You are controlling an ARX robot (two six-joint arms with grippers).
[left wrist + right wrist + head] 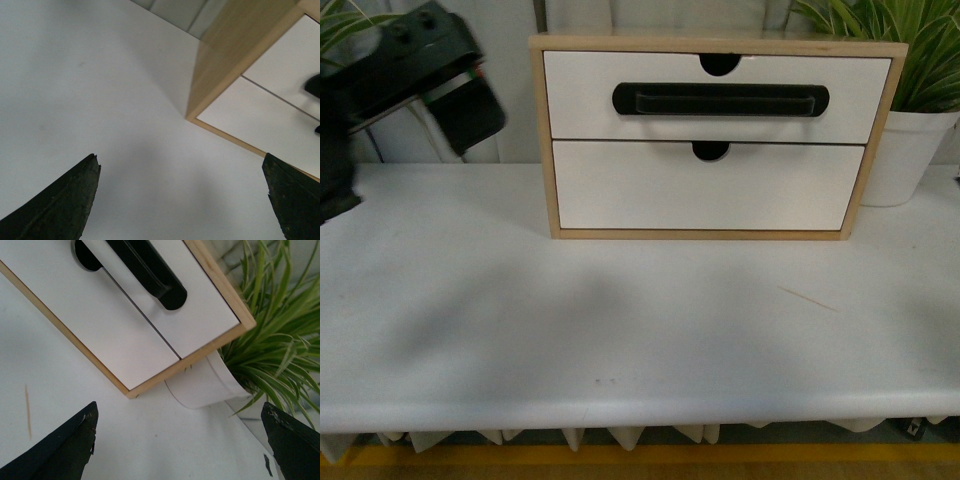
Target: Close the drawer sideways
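The light-wood cabinet (546, 140) stands at the back middle of the white table (620, 330). Its upper white drawer (580, 95) has a long black bar handle (720, 100) and a semicircular notch (720, 63); its front looks about level with the frame. A plain white drawer front (710, 190) lies below it. My left arm (410, 80) hangs at the upper left, and its gripper (179, 160) is open and empty over bare table, left of the cabinet's corner (192, 115). My right gripper (180, 407) is open and empty, near the cabinet's right lower corner (132, 392). The handle also shows there (145, 270).
A white pot (910, 150) with a green plant (920, 50) stands close against the cabinet's right side, and also shows in the right wrist view (200, 385). More leaves (340, 30) are at the far left. A thin sliver (808, 298) lies on the table.
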